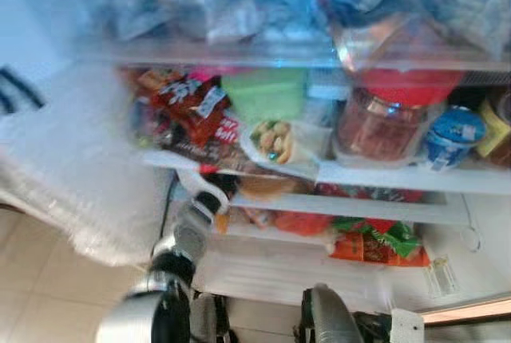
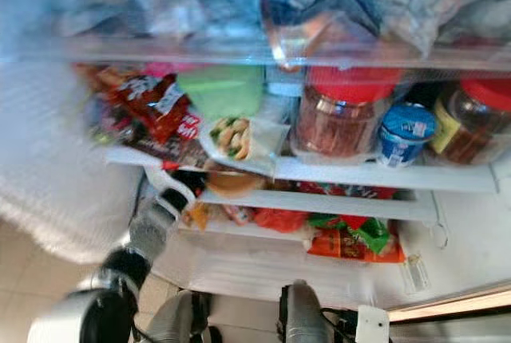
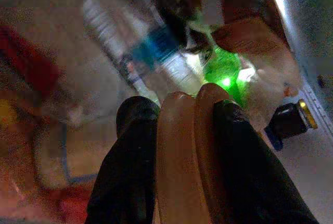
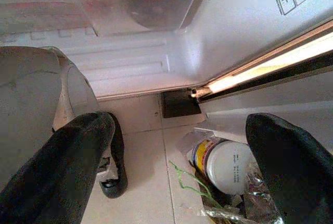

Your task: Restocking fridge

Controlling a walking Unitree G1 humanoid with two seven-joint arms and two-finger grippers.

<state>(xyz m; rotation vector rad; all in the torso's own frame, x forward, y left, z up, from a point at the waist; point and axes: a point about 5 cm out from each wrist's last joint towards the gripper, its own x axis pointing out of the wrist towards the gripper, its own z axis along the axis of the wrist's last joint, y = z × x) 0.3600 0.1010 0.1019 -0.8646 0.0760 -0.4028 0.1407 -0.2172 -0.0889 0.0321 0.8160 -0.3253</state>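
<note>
The fridge stands open before me, its shelves (image 1: 383,175) packed with food. My left arm (image 1: 188,235) reaches into the second shelf from below, and my left gripper (image 1: 227,190) holds a pack of flat wraps at the shelf's front edge. In the left wrist view my left gripper (image 3: 179,112) is shut on that pack of tan-brown wraps (image 3: 182,151), one black finger (image 3: 136,130) on each side. Beyond it lie a clear water bottle (image 3: 130,41) and something bright green (image 3: 223,73). My right gripper (image 4: 182,146) hangs open low over the tiled floor by the fridge's base, holding nothing.
On the shelf above are red snack packets (image 1: 196,112), a green box (image 1: 263,92), a red-lidded jar (image 1: 391,120) and a blue-white cup (image 1: 453,137). Orange-green packets (image 1: 375,243) lie lower. A sheet of white bubble wrap hangs at left. A white tub (image 4: 226,164) sits on the floor.
</note>
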